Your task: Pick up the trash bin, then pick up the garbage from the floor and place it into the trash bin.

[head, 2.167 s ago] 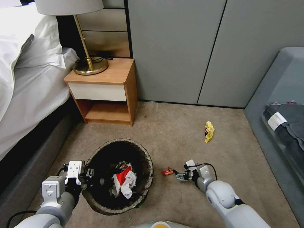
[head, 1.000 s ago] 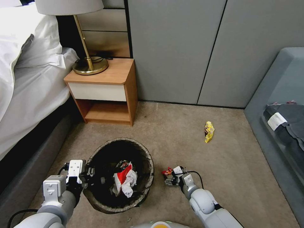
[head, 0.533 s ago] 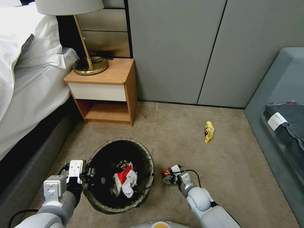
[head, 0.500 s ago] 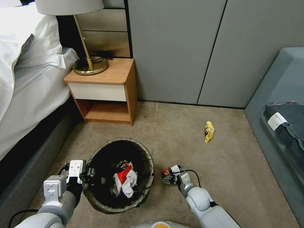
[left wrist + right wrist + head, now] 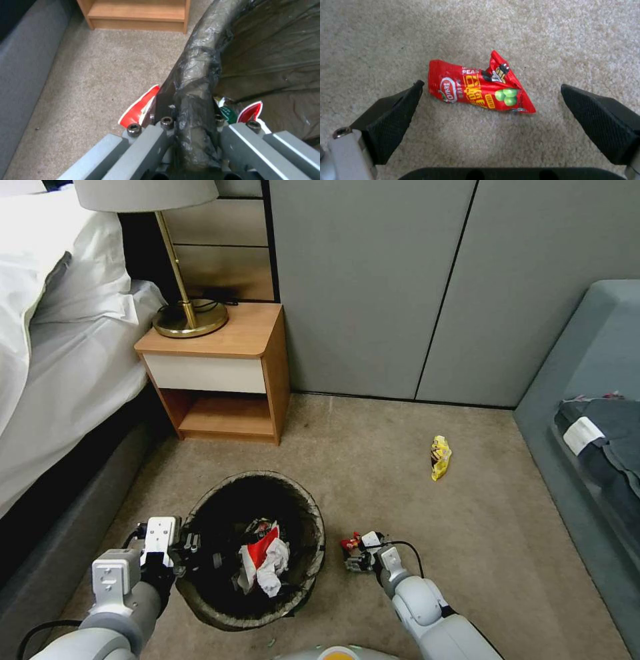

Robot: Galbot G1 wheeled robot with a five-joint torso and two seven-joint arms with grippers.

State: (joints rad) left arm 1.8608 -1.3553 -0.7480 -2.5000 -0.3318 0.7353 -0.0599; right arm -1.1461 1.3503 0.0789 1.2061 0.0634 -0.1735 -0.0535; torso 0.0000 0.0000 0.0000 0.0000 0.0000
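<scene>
Straddling the red pea snack packet (image 5: pixel 479 87) on the carpet, the right gripper (image 5: pixel 490 120) has fingers apart; light, crinkly, best pinched mid-body, while the left gripper (image 5: pixel 191 140) is clamped on the trash bin (image 5: pixel 303 500) rim.

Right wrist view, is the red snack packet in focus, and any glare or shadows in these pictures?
Right wrist view: red snack packet sharp, lettering partly readable, no glare, fingertips softer. Left wrist view: liner on trash bin shows dull sheen. Head view: lamp throws a dark shadow behind it.
</scene>
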